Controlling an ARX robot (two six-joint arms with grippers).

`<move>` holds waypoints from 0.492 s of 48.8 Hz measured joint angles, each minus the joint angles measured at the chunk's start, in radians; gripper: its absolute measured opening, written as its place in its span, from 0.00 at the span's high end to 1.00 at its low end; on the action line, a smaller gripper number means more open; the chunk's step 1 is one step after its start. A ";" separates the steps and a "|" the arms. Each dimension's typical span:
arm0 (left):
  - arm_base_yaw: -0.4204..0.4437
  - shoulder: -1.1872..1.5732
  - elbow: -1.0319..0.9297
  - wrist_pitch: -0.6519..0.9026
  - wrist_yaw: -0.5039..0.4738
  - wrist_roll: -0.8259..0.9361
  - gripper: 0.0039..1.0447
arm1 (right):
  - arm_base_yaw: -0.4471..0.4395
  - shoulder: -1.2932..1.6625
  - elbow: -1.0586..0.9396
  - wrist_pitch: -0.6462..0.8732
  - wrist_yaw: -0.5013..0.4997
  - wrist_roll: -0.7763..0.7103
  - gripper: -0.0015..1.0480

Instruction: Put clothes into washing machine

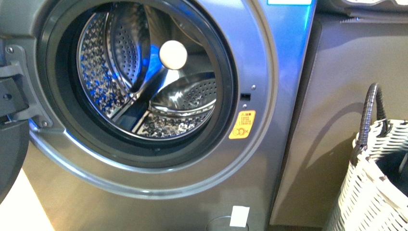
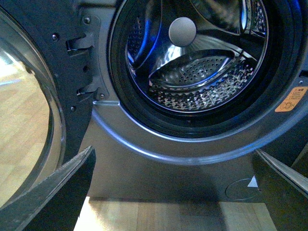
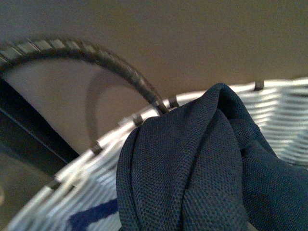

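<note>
The grey-silver washing machine [image 1: 269,96] fills the front view, its porthole open onto the shiny perforated drum [image 1: 144,72]. In the left wrist view my left gripper [image 2: 173,192] hangs open low in front of the machine [image 2: 159,168], below the drum [image 2: 202,86], with nothing between its dark fingers [image 2: 57,192]. The clothes [image 3: 192,168], a bunched navy-blue knit fabric, fill the right wrist view just above the white woven basket [image 3: 86,192]. My right gripper is shut on them, its fingers hidden under the cloth. Neither arm shows in the front view.
The machine's door [image 2: 29,96] stands swung open at the left [image 1: 9,144]. A grey-brown cabinet [image 1: 346,96] stands right of the machine. In front of the cabinet sits the white basket [image 1: 370,192] with its dark handle [image 1: 370,110]. Light wooden floor [image 2: 154,216] lies below.
</note>
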State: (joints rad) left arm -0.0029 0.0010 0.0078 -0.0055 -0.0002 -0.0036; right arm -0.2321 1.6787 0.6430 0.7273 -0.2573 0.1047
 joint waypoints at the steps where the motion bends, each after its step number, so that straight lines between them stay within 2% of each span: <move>1: 0.000 0.000 0.000 0.000 0.000 0.000 0.06 | 0.003 -0.035 0.000 -0.013 -0.001 0.005 0.94; 11: 0.000 0.000 0.000 0.000 0.000 0.000 0.06 | 0.018 -0.216 0.059 -0.091 0.000 0.007 0.94; 24: 0.000 0.000 0.000 0.000 0.000 0.000 0.06 | 0.040 -0.356 0.269 -0.242 -0.008 -0.001 0.94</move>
State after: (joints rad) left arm -0.0029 0.0010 0.0078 -0.0055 -0.0002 -0.0036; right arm -0.1925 1.3224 0.9123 0.4854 -0.2653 0.1040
